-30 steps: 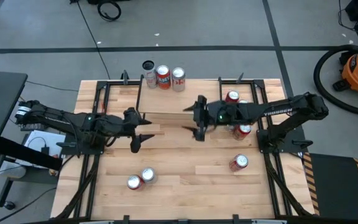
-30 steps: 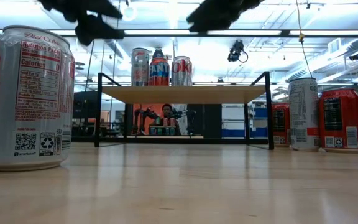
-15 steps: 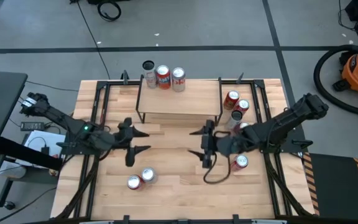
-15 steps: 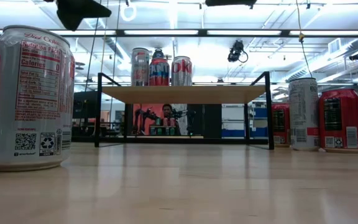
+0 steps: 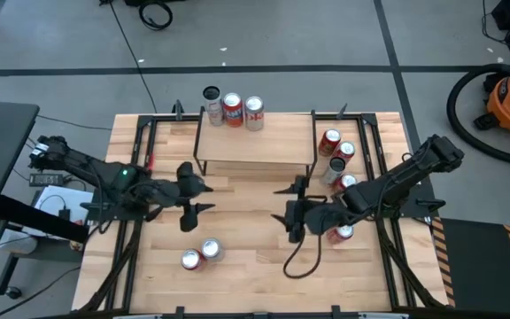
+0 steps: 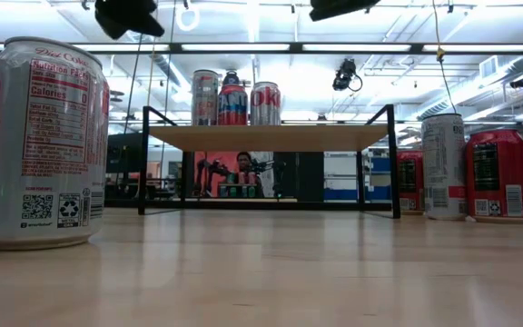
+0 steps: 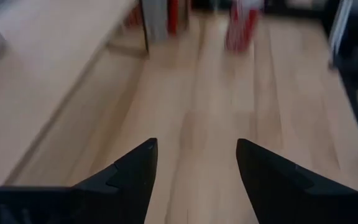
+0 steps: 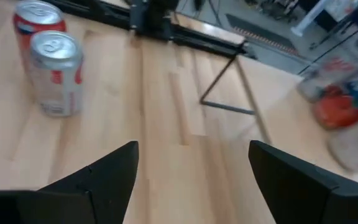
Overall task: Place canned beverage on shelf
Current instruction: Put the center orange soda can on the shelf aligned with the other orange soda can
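- The shelf (image 5: pixel 253 146) stands in the upper middle of the high view, a light-wood board on thin black legs, toward the far edge of the wooden surface (image 5: pixel 255 257).
- Three cans stand upright in a row at the shelf's upper left part: a silver one (image 5: pixel 213 112), a red-and-blue one (image 5: pixel 233 110) and a silver-and-red one (image 5: pixel 254 112). In the low view they show side by side on top of the board.
- The left pincer (image 5: pixel 197 195) hovers left of centre in the high view, below the shelf's left end, its two dark fingers (image 7: pixel 132 171) apart with nothing between them; only bare wood shows in the gap in the left wrist view.
- The right pincer (image 5: pixel 288 206) hovers right of centre, below the shelf's right end, fingers (image 8: pixel 110 168) spread wide and holding nothing.
- Two cans (image 5: pixel 200 254) stand close together in the lower left of the high view, below the left pincer; the right wrist view shows them as a red one and a silver one, touching or nearly so.
- A group of red and silver cans (image 5: pixel 335 151) stands at the right of the shelf, on the surface.
- One more red can (image 5: pixel 341 233) stands just beside the right arm, lower right of the shelf.
- In the low view a large Diet Coke can (image 6: pixel 39 141) fills the left edge, close to the camera.
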Robot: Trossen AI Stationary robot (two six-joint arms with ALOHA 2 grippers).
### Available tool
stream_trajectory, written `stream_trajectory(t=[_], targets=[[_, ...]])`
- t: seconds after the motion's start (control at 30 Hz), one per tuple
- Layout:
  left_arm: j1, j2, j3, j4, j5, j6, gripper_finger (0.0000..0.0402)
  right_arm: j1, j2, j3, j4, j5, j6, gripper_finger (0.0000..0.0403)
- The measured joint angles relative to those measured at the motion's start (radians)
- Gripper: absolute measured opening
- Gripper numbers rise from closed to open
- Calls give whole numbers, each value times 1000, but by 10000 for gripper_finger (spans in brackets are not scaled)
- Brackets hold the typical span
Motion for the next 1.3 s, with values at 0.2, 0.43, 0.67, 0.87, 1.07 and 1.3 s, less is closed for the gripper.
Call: stream_trajectory(t=[0.2,0.43,0.67,0.87,1.07,1.3], targets=[[9,117,183,-201,227,-90,228,-39,-118,-84,145,-28,-151,295],[-61,276,303,-345,235,-188,229,-92,-224,-83,196,-64,-202,289],[-131,401,312,-355,231,-187,240,-96,-206,-84,105,-31,-186,289],[-140,439,313,-337,328,-242,293,-99,-203,-83,141,-54,-208,289],[-215,437,330,-511,389,-391,308,-107,-203,-83,139,-65,-212,288],[-311,436,365,-576,388,-582,297,-128,-203,-83,140,-70,-216,288]])
